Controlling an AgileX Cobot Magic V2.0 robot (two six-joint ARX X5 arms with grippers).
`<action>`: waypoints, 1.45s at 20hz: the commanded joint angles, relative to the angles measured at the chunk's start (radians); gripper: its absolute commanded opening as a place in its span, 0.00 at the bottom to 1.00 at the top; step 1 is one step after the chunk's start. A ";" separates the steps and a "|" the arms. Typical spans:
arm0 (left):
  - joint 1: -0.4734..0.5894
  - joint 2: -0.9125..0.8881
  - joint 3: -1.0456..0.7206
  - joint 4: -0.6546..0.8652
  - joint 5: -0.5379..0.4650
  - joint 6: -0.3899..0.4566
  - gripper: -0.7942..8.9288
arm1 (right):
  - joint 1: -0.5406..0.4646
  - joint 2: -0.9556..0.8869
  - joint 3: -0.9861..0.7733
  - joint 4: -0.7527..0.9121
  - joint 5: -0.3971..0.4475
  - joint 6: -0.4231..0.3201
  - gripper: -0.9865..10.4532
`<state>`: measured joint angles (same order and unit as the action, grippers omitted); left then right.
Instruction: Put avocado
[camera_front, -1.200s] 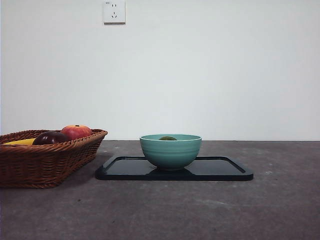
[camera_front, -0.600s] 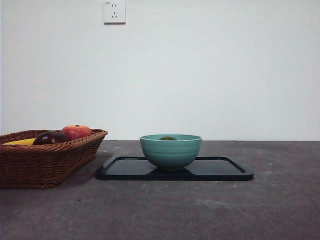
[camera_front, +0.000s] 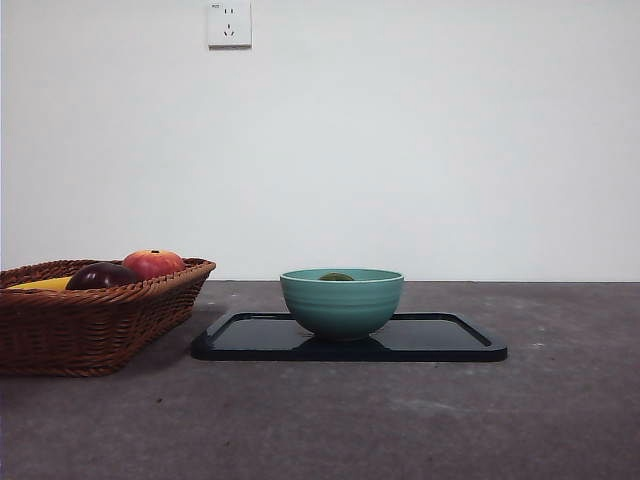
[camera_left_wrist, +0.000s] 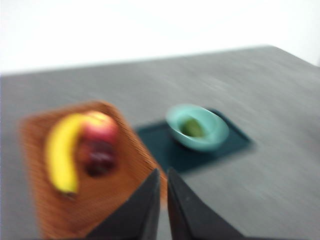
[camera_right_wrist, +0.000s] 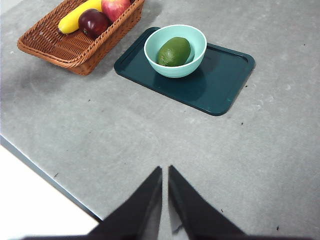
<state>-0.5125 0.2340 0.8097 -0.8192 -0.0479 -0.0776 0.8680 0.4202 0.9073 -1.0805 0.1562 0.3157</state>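
Observation:
The dull green avocado (camera_right_wrist: 174, 51) lies inside a teal bowl (camera_right_wrist: 195, 62); its top just shows over the rim in the front view (camera_front: 336, 277) and it is blurred in the left wrist view (camera_left_wrist: 192, 127). The bowl (camera_front: 341, 303) stands on a dark tray (camera_front: 440, 340). My left gripper (camera_left_wrist: 163, 172) is shut and empty, high above the table, short of the wicker basket. My right gripper (camera_right_wrist: 165, 170) is shut and empty, high above the table's near side, well away from the bowl. Neither gripper shows in the front view.
A wicker basket (camera_front: 90, 325) at the left holds a banana (camera_right_wrist: 79, 15), a dark purple fruit (camera_front: 100, 276) and a red-orange fruit (camera_front: 153, 263). The table edge (camera_right_wrist: 45, 175) runs close under my right gripper. A wall socket (camera_front: 229, 23) is on the back wall.

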 joint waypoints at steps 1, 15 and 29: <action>0.141 -0.002 -0.080 0.146 -0.005 0.090 0.11 | 0.010 0.003 0.004 0.011 0.001 0.010 0.10; 0.485 -0.113 -0.729 0.708 -0.002 0.013 0.11 | 0.010 0.003 0.004 0.011 0.002 0.010 0.10; 0.486 -0.231 -0.798 0.626 0.067 0.100 0.11 | 0.010 0.003 0.004 0.011 0.002 0.010 0.10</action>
<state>-0.0280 0.0044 0.0322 -0.1837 0.0067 -0.0032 0.8677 0.4202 0.9070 -1.0805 0.1566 0.3157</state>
